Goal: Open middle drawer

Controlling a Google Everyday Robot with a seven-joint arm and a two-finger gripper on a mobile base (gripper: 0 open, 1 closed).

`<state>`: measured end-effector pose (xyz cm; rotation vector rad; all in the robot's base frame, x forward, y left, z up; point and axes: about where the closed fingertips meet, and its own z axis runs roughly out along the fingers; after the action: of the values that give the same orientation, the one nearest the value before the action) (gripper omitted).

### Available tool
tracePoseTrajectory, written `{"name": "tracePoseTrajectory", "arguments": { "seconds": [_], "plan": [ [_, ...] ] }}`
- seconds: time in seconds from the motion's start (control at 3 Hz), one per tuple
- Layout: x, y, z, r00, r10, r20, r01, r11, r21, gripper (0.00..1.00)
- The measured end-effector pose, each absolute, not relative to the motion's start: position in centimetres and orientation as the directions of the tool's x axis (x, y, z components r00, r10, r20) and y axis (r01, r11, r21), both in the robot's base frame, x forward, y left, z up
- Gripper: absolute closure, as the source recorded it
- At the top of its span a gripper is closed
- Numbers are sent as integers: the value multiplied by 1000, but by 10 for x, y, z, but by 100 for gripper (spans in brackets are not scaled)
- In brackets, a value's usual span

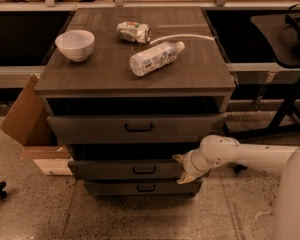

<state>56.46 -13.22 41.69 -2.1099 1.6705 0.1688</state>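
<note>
The middle drawer (115, 170) is a low dark wood-grain front with a small black bar handle (144, 170). It sits between the taller top drawer (90, 129) and the narrow bottom drawer (115, 188). A dark gap shows above the middle drawer's front. My gripper (182, 169) is at the right end of the middle drawer's front, touching or very close to it, well to the right of the handle. My white arm (240, 154) reaches in from the right.
On the cabinet top (90, 76) are a white bowl (74, 44), a crushed can (133, 32) and a plastic bottle (154, 58) lying on its side. A cardboard box (27, 114) leans at the cabinet's left. A black stand (290, 99) is at the right.
</note>
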Motion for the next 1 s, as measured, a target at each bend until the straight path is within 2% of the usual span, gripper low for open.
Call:
{"name": "tracePoseTrajectory", "arguments": {
  "seconds": [0.67,1.0],
  "plan": [
    [495,-131,444,294,-866,-405,-939,-184,-291,96],
    [458,-124,449,308,-836,-454,-942,-198,-272,100]
  ]
}}
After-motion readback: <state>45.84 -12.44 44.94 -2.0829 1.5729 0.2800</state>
